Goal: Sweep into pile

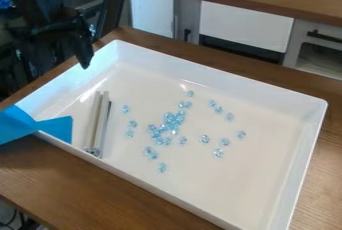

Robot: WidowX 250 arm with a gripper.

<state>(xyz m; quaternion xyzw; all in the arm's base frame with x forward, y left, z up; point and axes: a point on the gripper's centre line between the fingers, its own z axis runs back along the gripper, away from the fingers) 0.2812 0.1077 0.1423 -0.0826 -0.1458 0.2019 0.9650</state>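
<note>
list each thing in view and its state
light blue translucent beads, loosely clustered mid-tray, strays around
white rectangular tray, lying flat on the wooden table, open side up
pale slim bars, lying side by side in the tray
blue tape, draped over the tray's left rim
black claw, hanging near that rim

Black arm (30,4), black gripper (85,66).
Blocky, with pale glints on dark surfaces; its joints probably blend into the dark background.

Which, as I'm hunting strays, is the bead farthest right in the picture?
The bead just right of, and slightly above, a neighbour; no other lies as far toward the tray's right wall.
</note>
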